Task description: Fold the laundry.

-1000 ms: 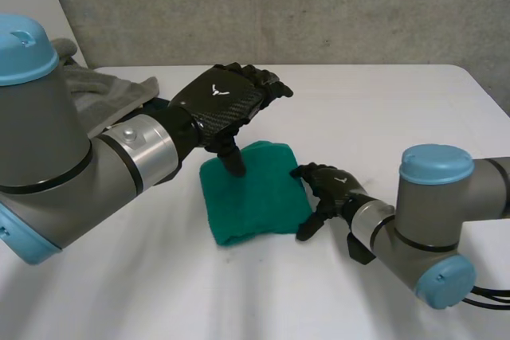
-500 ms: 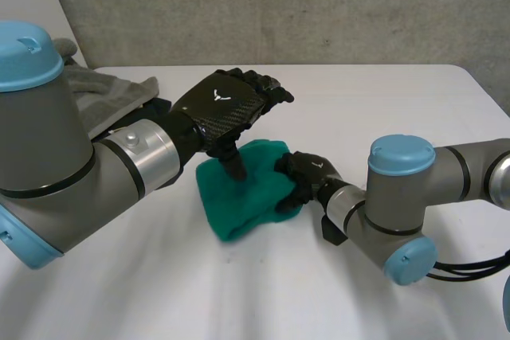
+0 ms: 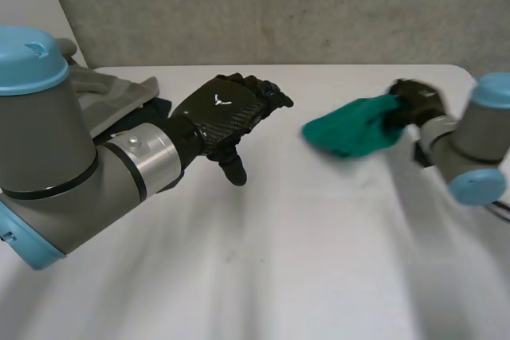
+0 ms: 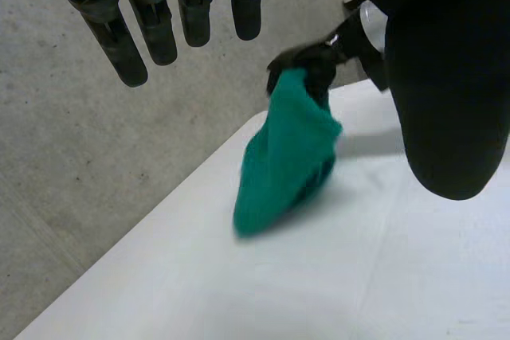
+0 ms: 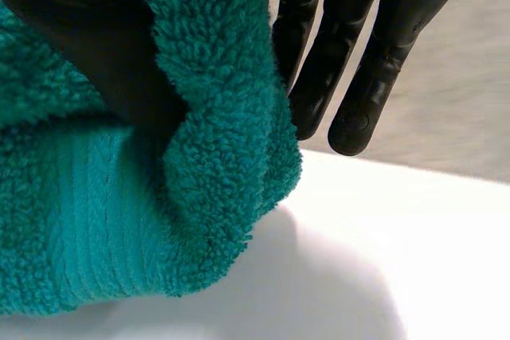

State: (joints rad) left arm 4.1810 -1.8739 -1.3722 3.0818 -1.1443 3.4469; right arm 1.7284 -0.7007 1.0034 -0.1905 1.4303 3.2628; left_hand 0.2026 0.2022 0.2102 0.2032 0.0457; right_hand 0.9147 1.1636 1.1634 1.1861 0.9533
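One green towel (image 3: 351, 134) pinched in right hand (image 3: 411, 101); left hand (image 3: 225, 109) outstretched

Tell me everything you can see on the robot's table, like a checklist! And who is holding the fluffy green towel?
surface: white table, plain and flat.
job's things: green towel, bunched, hanging from the right hand over the table's right side; grey cloth, heaped at the far left, behind the left arm.
clutter: nothing seen.
hands: right hand shut on the green towel's upper end; left hand open above the table, fingers relaxed, holding nothing.
cables: black cables by the right arm, at the right edge of the view.
surroundings: grey concrete wall behind the table.
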